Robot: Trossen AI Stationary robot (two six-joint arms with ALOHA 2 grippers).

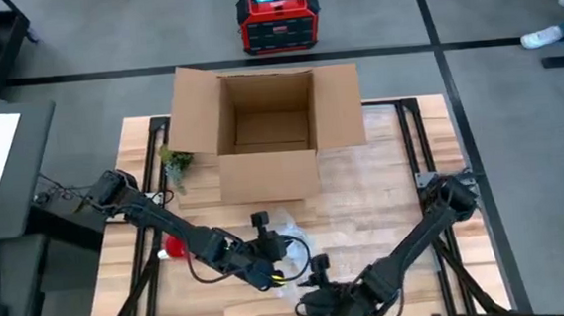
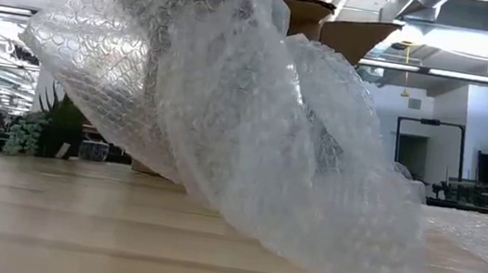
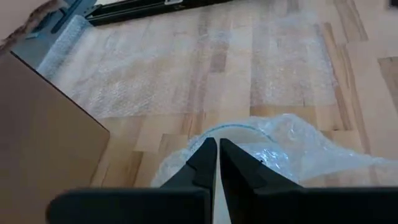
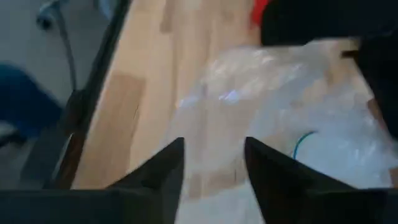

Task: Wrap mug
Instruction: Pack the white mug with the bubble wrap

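A bundle of clear bubble wrap lies near the table's front centre. In the low view the bubble wrap rises in folds past the top of the picture. The mug shows only as a curved bluish rim through the wrap. My left gripper is over the bundle's near left side, its fingers shut at the wrap's edge. My right gripper stands open at the near edge, pointing at the wrap without touching it. My left gripper has its shut fingertips on the bundle's near side, pinching the bubble wrap where it bunches up. The fingers slant down from the table's near left. They hide the pinched spot, so one layer or several cannot be told.
An open cardboard box stands at the table's far centre, with a small green plant at its left. A red object lies left of the bundle. A second sheet of bubble wrap lies flat on the wood toward the right.
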